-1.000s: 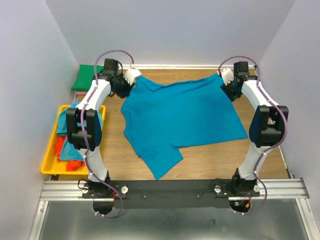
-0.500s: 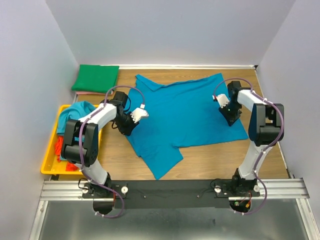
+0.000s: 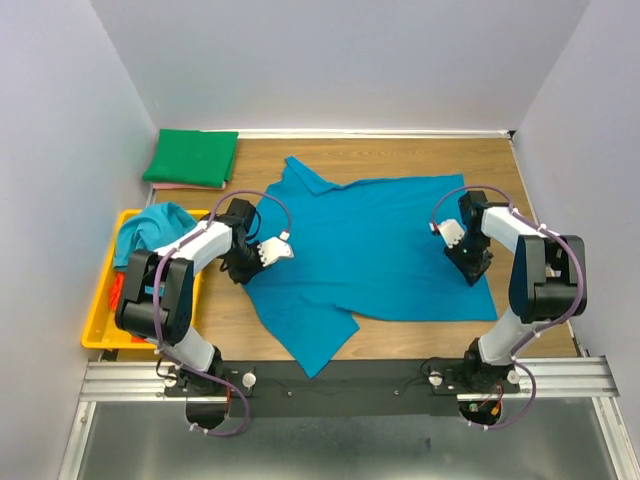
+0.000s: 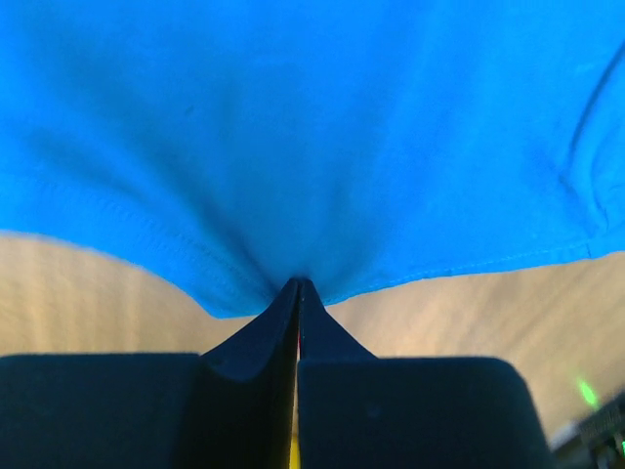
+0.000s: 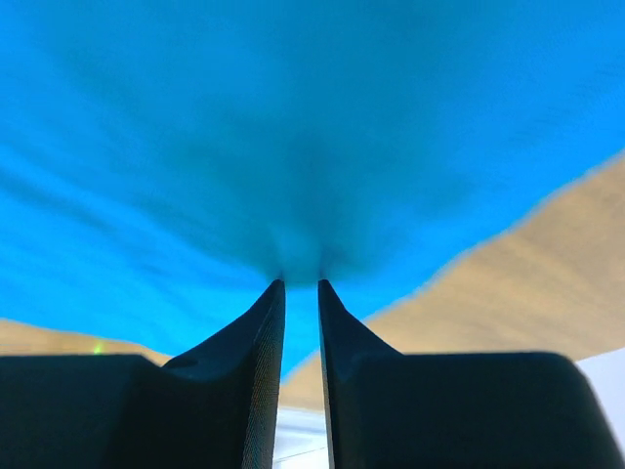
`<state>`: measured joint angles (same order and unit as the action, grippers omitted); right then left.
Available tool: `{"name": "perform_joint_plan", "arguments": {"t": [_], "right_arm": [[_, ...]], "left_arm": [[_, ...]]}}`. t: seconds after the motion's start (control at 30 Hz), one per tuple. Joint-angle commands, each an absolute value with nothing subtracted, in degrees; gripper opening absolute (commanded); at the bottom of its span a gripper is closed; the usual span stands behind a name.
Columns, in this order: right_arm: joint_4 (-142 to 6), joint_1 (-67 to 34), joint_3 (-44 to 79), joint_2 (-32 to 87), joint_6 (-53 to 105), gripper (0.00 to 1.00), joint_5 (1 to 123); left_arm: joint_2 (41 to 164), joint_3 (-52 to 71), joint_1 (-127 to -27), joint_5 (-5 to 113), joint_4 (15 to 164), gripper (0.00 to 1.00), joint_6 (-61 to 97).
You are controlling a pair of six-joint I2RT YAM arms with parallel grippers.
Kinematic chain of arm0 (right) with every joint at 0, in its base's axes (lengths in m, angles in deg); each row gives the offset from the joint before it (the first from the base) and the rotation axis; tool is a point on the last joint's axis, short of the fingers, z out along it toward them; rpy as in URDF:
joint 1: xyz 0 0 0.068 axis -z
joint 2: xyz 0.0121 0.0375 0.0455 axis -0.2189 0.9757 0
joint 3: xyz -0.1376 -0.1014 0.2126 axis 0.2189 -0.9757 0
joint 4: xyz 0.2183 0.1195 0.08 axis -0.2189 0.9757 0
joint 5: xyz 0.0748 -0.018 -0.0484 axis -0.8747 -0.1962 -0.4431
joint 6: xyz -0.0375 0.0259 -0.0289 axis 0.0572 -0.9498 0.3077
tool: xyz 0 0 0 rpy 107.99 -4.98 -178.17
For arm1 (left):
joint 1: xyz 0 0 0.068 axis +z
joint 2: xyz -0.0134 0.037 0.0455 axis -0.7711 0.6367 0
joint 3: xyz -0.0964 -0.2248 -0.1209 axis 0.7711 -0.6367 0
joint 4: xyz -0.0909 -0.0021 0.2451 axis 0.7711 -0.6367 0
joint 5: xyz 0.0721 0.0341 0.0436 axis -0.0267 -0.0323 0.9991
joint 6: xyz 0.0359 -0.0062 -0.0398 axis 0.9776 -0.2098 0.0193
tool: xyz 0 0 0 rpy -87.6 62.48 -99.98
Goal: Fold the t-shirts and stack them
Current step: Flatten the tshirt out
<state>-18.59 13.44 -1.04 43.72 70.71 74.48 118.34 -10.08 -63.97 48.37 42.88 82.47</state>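
Note:
A blue t-shirt point(image 3: 360, 250) lies spread on the wooden table point(image 3: 400, 155), one sleeve pointing to the near edge. My left gripper point(image 3: 272, 251) is low at the shirt's left edge, shut on a pinch of blue cloth; the left wrist view shows the hem point(image 4: 146, 234) puckered at the closed tips point(image 4: 298, 283). My right gripper point(image 3: 450, 232) is at the shirt's right side, its fingers point(image 5: 249, 332) nearly together with blue cloth point(image 5: 293, 147) bunched at the tips. A folded green t-shirt point(image 3: 190, 157) lies at the back left.
A yellow tray point(image 3: 98, 320) at the left edge holds a teal garment point(image 3: 150, 225) and a red-orange one point(image 3: 118, 290). Walls close in on the left, back and right. The arms' base rail point(image 3: 340, 378) runs along the near edge.
Both grippers came from the far corners of the table toward the near side. The blue shirt has slid nearer and its far edge has drawn in.

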Motion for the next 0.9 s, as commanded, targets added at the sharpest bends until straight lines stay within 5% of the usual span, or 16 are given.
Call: {"name": "perform_joint_plan", "arguments": {"t": [0.0,0.3,0.87], "right_arm": [[-12.03,13.44,2.41,39.62,69.65,0.28,71.34],[-15.08,13.44,12.45,50.84,67.10,0.26,68.07],[-18.78,13.44,4.46,49.37,68.59,0.26,70.28]], "left_arm": [[115.41,-7.39,-63.81,51.22,33.53,0.08,87.81],[128.05,15.31,-63.73,41.46,39.56,0.12,76.58],[128.76,0.65,-62.58,44.53,45.65,0.09,73.75]]}}
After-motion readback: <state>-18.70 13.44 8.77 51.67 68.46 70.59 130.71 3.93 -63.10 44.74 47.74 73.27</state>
